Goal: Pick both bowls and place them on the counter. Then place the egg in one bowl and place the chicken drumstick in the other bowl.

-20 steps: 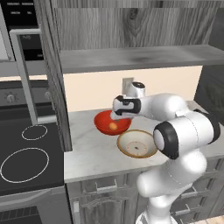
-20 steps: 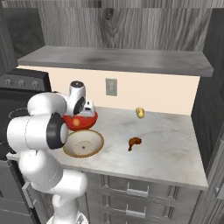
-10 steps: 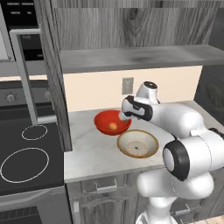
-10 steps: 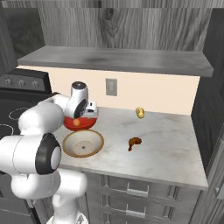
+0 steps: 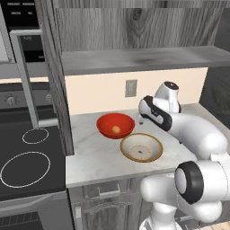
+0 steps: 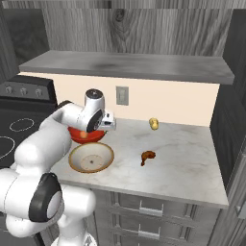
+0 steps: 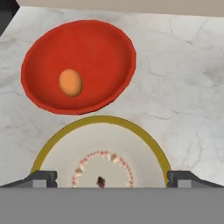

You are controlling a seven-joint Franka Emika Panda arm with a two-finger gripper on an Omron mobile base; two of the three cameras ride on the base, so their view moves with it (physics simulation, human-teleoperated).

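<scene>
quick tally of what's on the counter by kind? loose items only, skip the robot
Bowls: 2, the red bowl and the beige bowl
Eggs: 1, the egg lying inside the red bowl
Chicken drumsticks: 1, the drumstick lying on the bare counter
Small yellowish items: 1, the yellowish object near the back wall, too small to identify
Total: 5

Black stovetop (image 5: 27, 166) with white rings, wall outlet (image 6: 122, 94), grey wood-grain shelf (image 6: 129, 65)

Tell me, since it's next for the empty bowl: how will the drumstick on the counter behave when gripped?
The chicken drumstick looks small and uneven, so it may twist between the fingers. Lying flat on the counter, it probably won't roll. Likely light.
</scene>
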